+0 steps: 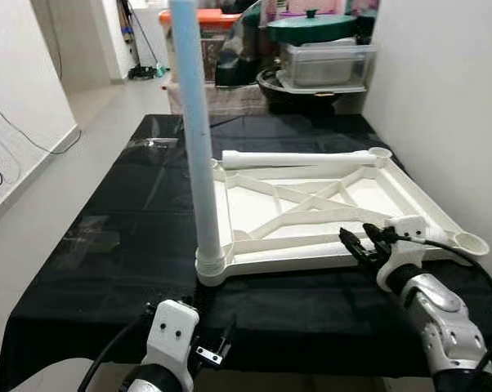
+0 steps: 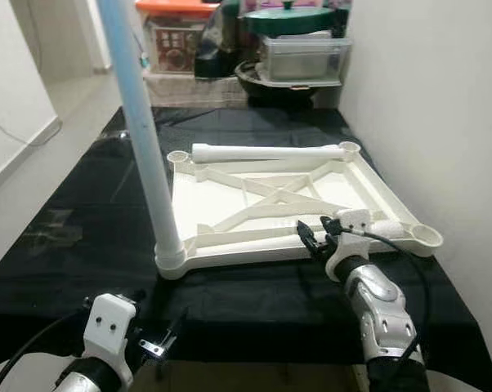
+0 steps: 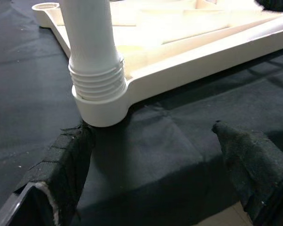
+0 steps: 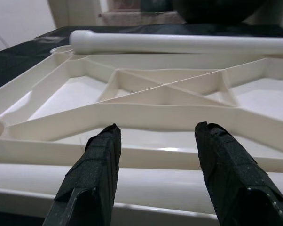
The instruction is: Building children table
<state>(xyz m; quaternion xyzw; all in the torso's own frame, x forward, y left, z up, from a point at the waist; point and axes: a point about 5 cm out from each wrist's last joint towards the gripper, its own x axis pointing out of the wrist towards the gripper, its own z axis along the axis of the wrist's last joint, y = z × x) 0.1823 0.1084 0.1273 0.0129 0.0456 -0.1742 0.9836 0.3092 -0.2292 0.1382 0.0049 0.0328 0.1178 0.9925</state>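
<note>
A white children's tabletop [image 1: 430, 204] lies upside down on a black-covered table. At its near left corner a pale leg [image 1: 199, 147] stands upright in its socket [image 3: 101, 101]. One loose white leg [image 1: 303, 158] lies across the far rail. Another white leg [image 4: 155, 186] rests along the near rail. My right gripper [image 1: 356, 236] hovers open just over that near leg, its fingers spread along the leg's length. Low at the table's front edge, my left gripper [image 3: 151, 128] is open and empty, a short way from the upright leg's base.
The near right corner socket [image 1: 472, 242] stands empty. Storage bins and a green pot [image 1: 311, 26] crowd the far end of the table. A white wall [image 1: 442, 82] runs close along the right side. Open floor [image 1: 33, 204] with cables lies to the left.
</note>
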